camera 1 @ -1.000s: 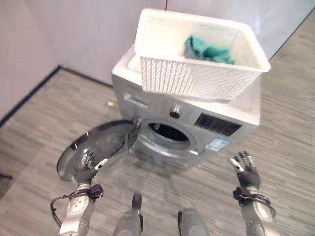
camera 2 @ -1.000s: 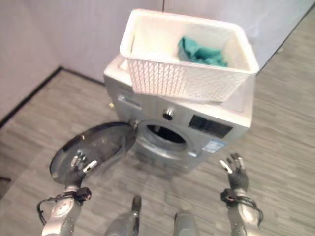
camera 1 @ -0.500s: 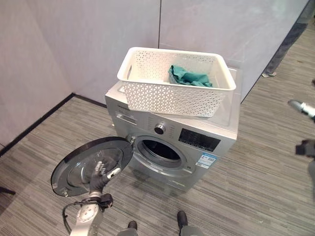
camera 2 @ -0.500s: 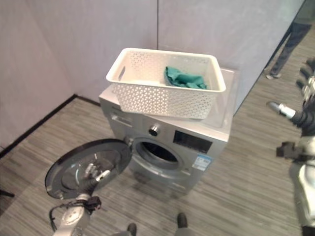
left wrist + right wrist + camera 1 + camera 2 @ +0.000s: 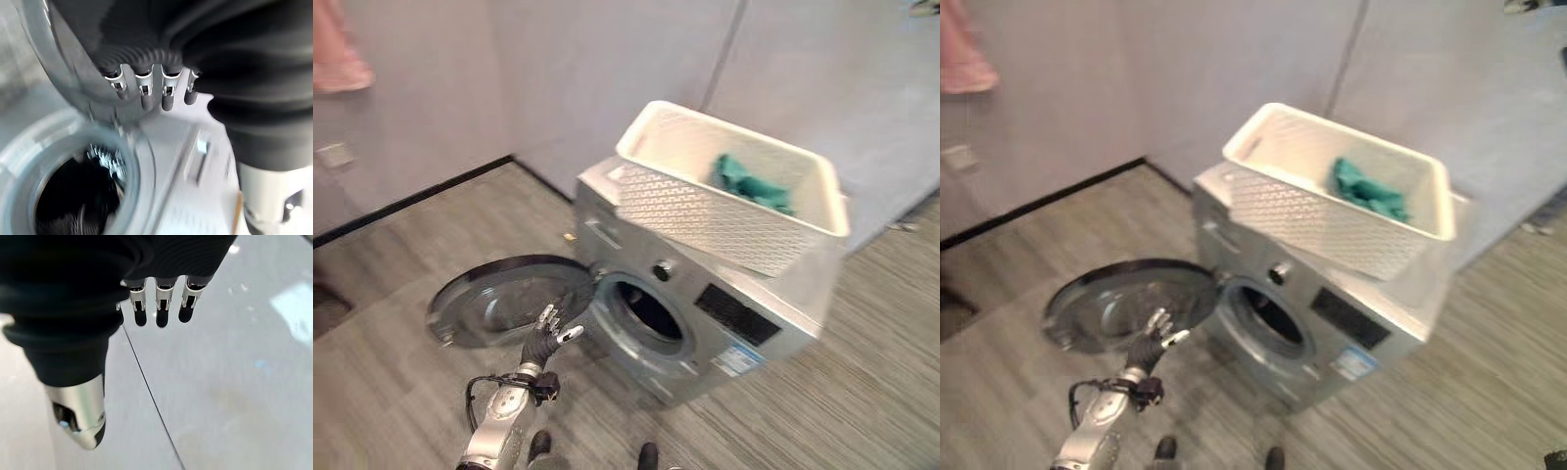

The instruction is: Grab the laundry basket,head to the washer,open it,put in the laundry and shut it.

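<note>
The silver washer (image 5: 715,313) stands in the middle with its round door (image 5: 494,299) swung wide open to the left, so the dark drum opening (image 5: 651,313) shows. On top of the washer rests the white lattice laundry basket (image 5: 705,211), and a teal cloth (image 5: 751,186) lies inside it. My left hand (image 5: 544,338) is by the door's near edge with straight fingers (image 5: 143,90); I cannot tell whether it touches the door. My right hand (image 5: 157,303) is raised before a grey wall panel, fingers straight and empty.
Grey wall panels (image 5: 607,78) stand close behind the washer, with a dark skirting strip (image 5: 401,204) along the left wall. Something pink (image 5: 337,59) hangs at the upper left. Grey plank floor (image 5: 391,392) lies open to the left of and in front of the door.
The whole picture has swung, so the camera moved. My right hand, raised at the right edge half a second ago, now barely shows at the top right edge of the eye views. My left hand stays by the open door.
</note>
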Controlling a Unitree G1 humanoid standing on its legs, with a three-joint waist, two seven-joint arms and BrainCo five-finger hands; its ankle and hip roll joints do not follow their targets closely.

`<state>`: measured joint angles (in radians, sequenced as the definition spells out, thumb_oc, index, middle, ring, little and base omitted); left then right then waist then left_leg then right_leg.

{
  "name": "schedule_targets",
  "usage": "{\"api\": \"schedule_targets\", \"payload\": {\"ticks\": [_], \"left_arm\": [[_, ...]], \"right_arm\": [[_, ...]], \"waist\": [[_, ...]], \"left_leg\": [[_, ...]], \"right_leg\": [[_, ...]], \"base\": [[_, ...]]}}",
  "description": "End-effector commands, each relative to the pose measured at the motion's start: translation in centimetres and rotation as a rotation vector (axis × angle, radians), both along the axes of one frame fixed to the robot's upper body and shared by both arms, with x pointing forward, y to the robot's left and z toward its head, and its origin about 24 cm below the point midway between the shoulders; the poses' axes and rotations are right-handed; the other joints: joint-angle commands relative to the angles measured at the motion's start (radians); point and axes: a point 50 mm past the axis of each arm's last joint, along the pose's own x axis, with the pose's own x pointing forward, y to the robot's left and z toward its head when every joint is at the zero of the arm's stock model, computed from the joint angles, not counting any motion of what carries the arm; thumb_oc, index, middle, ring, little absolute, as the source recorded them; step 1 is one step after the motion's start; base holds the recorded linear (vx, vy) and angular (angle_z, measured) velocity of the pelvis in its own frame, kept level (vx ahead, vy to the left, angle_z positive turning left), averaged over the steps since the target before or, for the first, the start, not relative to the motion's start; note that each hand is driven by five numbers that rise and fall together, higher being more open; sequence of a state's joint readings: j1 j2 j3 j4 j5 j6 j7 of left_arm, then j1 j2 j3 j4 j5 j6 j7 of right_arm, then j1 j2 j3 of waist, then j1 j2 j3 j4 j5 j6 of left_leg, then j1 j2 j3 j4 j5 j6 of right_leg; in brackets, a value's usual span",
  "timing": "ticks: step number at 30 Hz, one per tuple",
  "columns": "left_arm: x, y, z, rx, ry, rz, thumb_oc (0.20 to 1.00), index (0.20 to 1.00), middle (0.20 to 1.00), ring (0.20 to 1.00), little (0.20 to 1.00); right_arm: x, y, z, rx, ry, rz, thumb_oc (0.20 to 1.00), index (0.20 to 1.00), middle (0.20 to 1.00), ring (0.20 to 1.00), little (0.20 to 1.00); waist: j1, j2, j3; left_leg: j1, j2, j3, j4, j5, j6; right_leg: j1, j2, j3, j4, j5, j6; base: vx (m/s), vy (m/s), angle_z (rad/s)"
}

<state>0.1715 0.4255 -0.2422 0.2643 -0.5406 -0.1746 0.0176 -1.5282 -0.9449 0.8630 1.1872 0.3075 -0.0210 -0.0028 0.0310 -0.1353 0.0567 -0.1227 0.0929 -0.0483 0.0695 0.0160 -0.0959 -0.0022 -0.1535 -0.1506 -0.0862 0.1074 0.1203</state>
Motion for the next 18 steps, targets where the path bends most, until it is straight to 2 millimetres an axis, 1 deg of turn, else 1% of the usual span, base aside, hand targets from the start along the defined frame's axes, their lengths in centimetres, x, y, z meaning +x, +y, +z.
{"api": "schedule_targets", "payload": {"ticks": [1,3,4,5,6,9,11,12,13,15,17,18], "left_arm": [[2.4,0.0,3.8,0.037,-0.193,-0.092,1.0,1.0,1.0,1.0,1.0],[2.3,0.4,3.9,0.057,-0.194,-0.089,1.0,1.0,1.0,1.0,1.0],[2.1,1.0,3.7,0.075,-0.178,-0.069,1.0,1.0,1.0,1.0,1.0],[2.0,1.3,3.6,0.084,-0.171,-0.06,1.0,1.0,1.0,1.0,1.0],[1.8,1.5,3.2,0.093,-0.157,-0.05,1.0,1.0,1.0,1.0,1.0],[1.1,2.0,2.6,0.09,-0.127,-0.015,1.0,1.0,1.0,1.0,1.0],[0.7,1.9,2.1,0.076,-0.105,-0.006,1.0,1.0,1.0,1.0,1.0],[0.7,1.9,2.1,0.076,-0.105,-0.006,1.0,1.0,1.0,1.0,1.0],[0.5,1.8,1.9,0.079,-0.091,-0.011,1.0,1.0,1.0,1.0,1.0],[0.5,1.6,1.7,0.083,-0.082,-0.018,1.0,1.0,1.0,1.0,1.0],[0.6,1.2,1.5,0.068,-0.079,-0.016,1.0,1.0,1.0,1.0,1.0],[0.6,0.7,1.5,0.056,-0.083,-0.033,1.0,1.0,1.0,1.0,1.0]], "right_arm": [[-2.7,-3.7,2.6,-0.131,0.033,-0.194,1.0,1.0,1.0,1.0,1.0],[-2.7,-4.2,2.0,-0.135,0.066,-0.226,1.0,1.0,1.0,1.0,1.0],[-2.0,-3.6,0.9,-0.182,0.117,-0.209,1.0,1.0,1.0,1.0,1.0],[-2.2,-3.9,0.9,-0.182,0.115,-0.214,1.0,1.0,1.0,1.0,1.0],[-2.1,-3.7,0.7,-0.192,0.134,-0.196,1.0,1.0,1.0,1.0,1.0],[-2.3,-3.8,-0.1,-0.273,0.198,-0.16,1.0,1.0,1.0,1.0,1.0],[-2.6,-3.5,-0.3,-0.326,0.227,-0.126,1.0,1.0,1.0,1.0,1.0],[-2.6,-3.5,-0.3,-0.326,0.227,-0.126,1.0,1.0,1.0,1.0,1.0],[-2.8,-3.4,-0.9,-0.359,0.255,-0.099,1.0,1.0,1.0,1.0,1.0],[-3.0,-3.3,-1.3,-0.385,0.28,-0.075,1.0,1.0,1.0,1.0,1.0],[-3.0,-2.4,-1.7,-0.424,0.304,-0.019,1.0,1.0,1.0,1.0,1.0],[-3.8,-2.1,-2.0,-0.475,0.354,0.028,1.0,1.0,1.0,1.0,1.0]], "waist": [[0.015,-0.02,0.041],[0.021,-0.017,0.057],[0.023,-0.007,0.077],[0.026,-0.009,0.078],[0.023,-0.012,0.079],[0.019,-0.024,0.066],[0.008,-0.028,0.05],[0.008,-0.028,0.05],[0.005,-0.028,0.046],[-0.003,-0.028,0.044],[-0.01,-0.032,0.041],[-0.021,-0.035,0.037]], "left_leg": [[0.011,-0.021,-0.03,0.135,-0.183,0.053],[0.0,-0.038,-0.048,0.163,-0.208,0.064],[0.022,-0.034,-0.054,0.154,-0.221,0.073],[0.024,-0.036,-0.051,0.16,-0.222,0.07],[0.03,-0.035,-0.049,0.154,-0.219,0.067],[0.057,-0.014,-0.042,0.134,-0.205,0.052],[0.081,0.008,-0.041,0.101,-0.188,0.04],[0.081,0.008,-0.041,0.101,-0.188,0.04],[0.101,0.024,-0.043,0.063,-0.171,0.031],[0.112,0.037,-0.045,0.033,-0.152,0.022],[0.118,0.05,-0.041,0.008,-0.135,0.011],[0.124,0.067,-0.044,-0.015,-0.116,-0.001]], "right_leg": [[-0.051,-0.073,0.063,0.186,-0.092,0.044],[-0.084,-0.07,0.092,0.227,-0.1,0.047],[-0.12,-0.059,0.123,0.212,-0.092,0.044],[-0.105,-0.06,0.125,0.194,-0.097,0.046],[-0.101,-0.055,0.131,0.177,-0.099,0.043],[-0.075,-0.044,0.123,0.138,-0.099,0.033],[-0.058,-0.032,0.117,0.113,-0.098,0.031],[-0.058,-0.032,0.117,0.113,-0.098,0.031],[-0.046,-0.02,0.113,0.101,-0.103,0.027],[-0.04,-0.011,0.105,0.093,-0.11,0.024],[-0.035,-0.003,0.097,0.083,-0.114,0.021],[-0.028,0.008,0.088,0.071,-0.119,0.017]], "base": [[0.03,0.083,0.37],[0.03,0.019,0.64],[0.06,-0.031,0.45],[0.09,-0.039,0.05],[0.09,-0.043,-0.06],[0.12,-0.095,-0.04],[0.11,-0.093,-0.02],[0.11,-0.098,-0.06],[0.09,-0.086,-0.11],[0.08,-0.093,-0.08],[0.05,-0.086,0.0],[0.05,-0.074,0.01]]}}
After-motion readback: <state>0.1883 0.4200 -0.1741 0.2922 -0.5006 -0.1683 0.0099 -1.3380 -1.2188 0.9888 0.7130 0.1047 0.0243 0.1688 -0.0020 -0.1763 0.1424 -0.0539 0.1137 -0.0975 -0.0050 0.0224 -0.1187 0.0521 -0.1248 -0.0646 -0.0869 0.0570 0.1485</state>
